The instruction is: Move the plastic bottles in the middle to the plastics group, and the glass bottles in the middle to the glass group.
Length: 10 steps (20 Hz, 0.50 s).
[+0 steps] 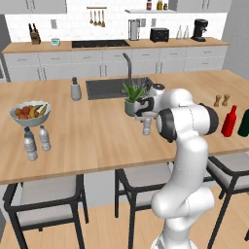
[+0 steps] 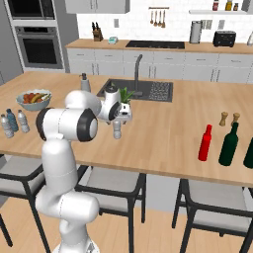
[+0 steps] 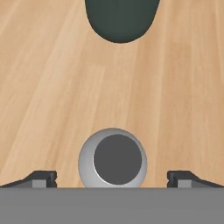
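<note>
While the white arm's bulky elbow covers part of the wooden island counter (image 1: 97, 131) in the left base view, the small clear ribbed plastic bottle (image 1: 147, 127) shows just below the two-finger gripper (image 1: 146, 116), upright on the wood with its long axis vertical. Seen from the right base view, the same bottle (image 2: 117, 129) stands beneath the gripper (image 2: 118, 120), near the potted green plant (image 2: 126, 95). Looking straight down, the hand view meets the bottle (image 3: 112, 158) end-on, so its body is hidden beneath the round top, and the pot (image 3: 121, 18) is cut off by the upper edge. Both dark fingertips (image 3: 39, 178) sit wide apart on either side of the bottle, touching nothing. At the counter's right end the slim red glass bottle (image 2: 205, 143) stands just beside the dark green glass bottle (image 2: 229, 144); in the left base view the green one (image 1: 244, 123) is cut by the frame. At the left end, the blue bottle (image 1: 29, 144) and two clear pale-capped bottles (image 1: 44, 138) stand by the fruit bowl (image 1: 30, 113)
</note>
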{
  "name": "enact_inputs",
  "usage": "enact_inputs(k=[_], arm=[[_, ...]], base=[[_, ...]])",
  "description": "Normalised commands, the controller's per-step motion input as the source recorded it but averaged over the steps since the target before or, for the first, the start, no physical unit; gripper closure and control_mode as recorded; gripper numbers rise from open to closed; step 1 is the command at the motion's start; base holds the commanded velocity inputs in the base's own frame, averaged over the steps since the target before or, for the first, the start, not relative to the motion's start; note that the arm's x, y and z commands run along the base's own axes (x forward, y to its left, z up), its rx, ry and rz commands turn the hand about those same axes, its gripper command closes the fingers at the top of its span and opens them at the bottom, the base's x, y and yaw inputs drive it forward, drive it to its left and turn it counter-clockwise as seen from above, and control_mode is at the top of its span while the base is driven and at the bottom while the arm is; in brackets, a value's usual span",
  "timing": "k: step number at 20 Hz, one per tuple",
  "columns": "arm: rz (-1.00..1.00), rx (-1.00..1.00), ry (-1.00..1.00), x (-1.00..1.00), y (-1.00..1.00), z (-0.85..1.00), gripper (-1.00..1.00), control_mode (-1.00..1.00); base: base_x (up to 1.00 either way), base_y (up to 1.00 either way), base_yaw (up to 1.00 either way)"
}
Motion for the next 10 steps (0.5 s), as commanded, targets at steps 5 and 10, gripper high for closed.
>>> enact_inputs(k=[5,10], arm=[[0.00,0.00,0.00,0.11,0.00,-0.01,-1.00,-1.00],[0.00,0.00,0.00,0.02,0.00,0.00,-1.00,-1.00]], base=[[0.00,0.00,0.00],[0.00,0.00,0.00]])
